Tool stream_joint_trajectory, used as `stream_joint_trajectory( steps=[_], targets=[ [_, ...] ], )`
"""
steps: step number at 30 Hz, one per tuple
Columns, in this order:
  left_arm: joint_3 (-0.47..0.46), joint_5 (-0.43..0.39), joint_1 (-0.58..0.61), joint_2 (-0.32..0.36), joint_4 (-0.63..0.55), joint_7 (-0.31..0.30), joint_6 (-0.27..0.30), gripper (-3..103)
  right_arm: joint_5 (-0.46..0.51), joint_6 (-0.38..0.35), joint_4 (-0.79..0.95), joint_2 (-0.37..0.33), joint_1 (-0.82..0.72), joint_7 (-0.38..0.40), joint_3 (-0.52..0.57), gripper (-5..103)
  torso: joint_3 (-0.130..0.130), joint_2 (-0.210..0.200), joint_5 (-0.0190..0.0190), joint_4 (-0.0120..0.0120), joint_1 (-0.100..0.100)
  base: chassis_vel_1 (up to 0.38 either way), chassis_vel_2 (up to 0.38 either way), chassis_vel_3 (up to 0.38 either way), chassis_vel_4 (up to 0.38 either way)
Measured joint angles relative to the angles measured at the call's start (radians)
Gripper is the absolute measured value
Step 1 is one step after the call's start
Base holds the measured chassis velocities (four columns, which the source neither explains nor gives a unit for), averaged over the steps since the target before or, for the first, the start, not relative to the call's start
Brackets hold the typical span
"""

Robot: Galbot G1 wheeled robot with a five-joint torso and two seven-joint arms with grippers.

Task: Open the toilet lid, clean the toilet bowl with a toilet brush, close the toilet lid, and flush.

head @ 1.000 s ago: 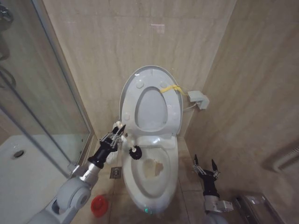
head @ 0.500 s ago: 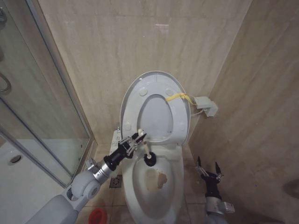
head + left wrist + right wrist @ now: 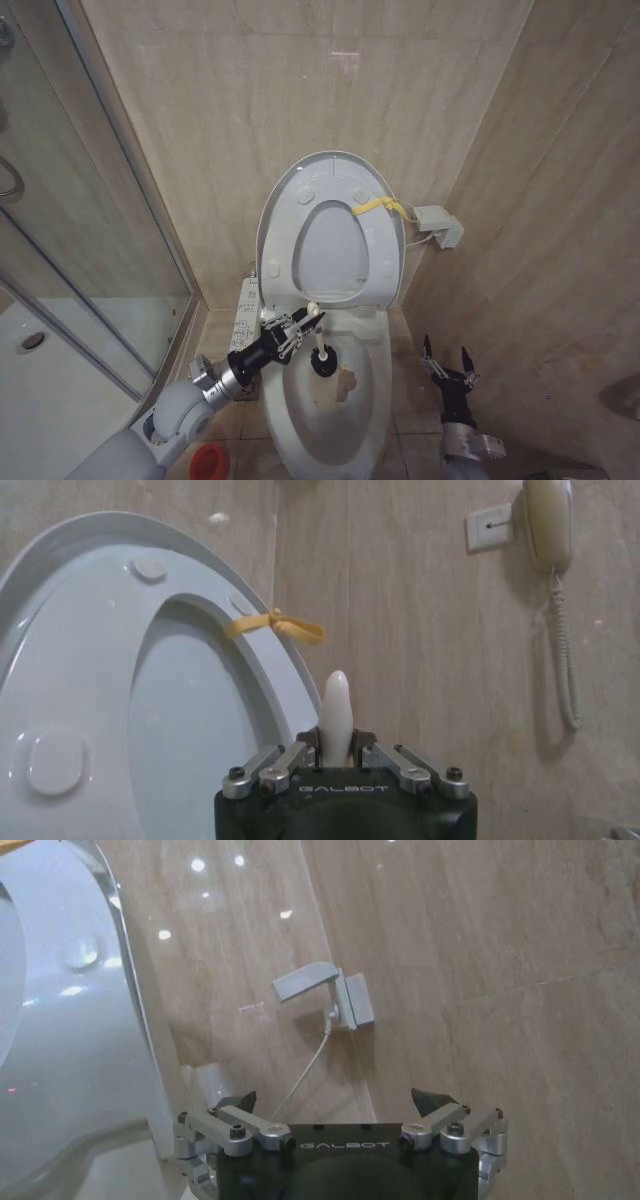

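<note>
- Left gripper [image 3: 308, 322] reaching in from the near left over the far left rim of the toilet bowl [image 3: 375, 400], jaws clamped on the white handle of the toilet brush [image 3: 318, 345].
- Brush tilted slightly off upright, black bristle head down inside the far end of the bowl, just beside a brownish stain [image 3: 347, 380]; cannot tell whether the bristles touch the ceramic.
- In the left wrist view, rounded handle tip [image 3: 336, 705] sticking up between the closed fingers [image 3: 287, 759].
- Toilet lid [image 3: 331, 165] raised upright against the far wall, seat ring [image 3: 375, 255] up against it, yellow strap [image 3: 380, 207] at its right edge.
- Right gripper [image 3: 446, 363] low at the near right, right of the toilet and well apart from it, jaws spread wide, holding nothing.
- Grey wall box [image 3: 438, 225] with a white cable on the right wall, just beside the lid.
- Red holder [image 3: 208, 462] on the floor at the near left.
</note>
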Motion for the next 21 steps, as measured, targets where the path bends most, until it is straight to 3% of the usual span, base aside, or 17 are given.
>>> stream_joint_trajectory(
  steps=[9, 16, 21],
  targets=[
    [-0.008, 0.005, 0.042, 0.043, -0.021, -0.003, -0.008, 20, 0.001, 0.005, -0.012, 0.008, 0.003, 0.007, 0.011, 100, 0.0, 0.0, 0.0, 0.0001, 0.0, -0.016, -0.08, 0.033, 0.072],
    [-0.011, 0.025, 0.066, 0.038, -0.018, -0.004, -0.022, 20, -0.001, 0.011, -0.02, 0.012, -0.001, 0.006, 0.016, 100, 0.0, 0.0, 0.0002, -0.0005, 0.0, -0.036, -0.131, 0.022, 0.112],
    [-0.018, 0.044, 0.073, 0.029, -0.011, -0.008, -0.032, 20, -0.006, 0.011, -0.016, 0.018, -0.007, 0.006, 0.011, 100, 0.0, 0.0, 0.0, 0.0006, 0.0, 0.01, 0.051, 0.003, -0.033]
  ],
)
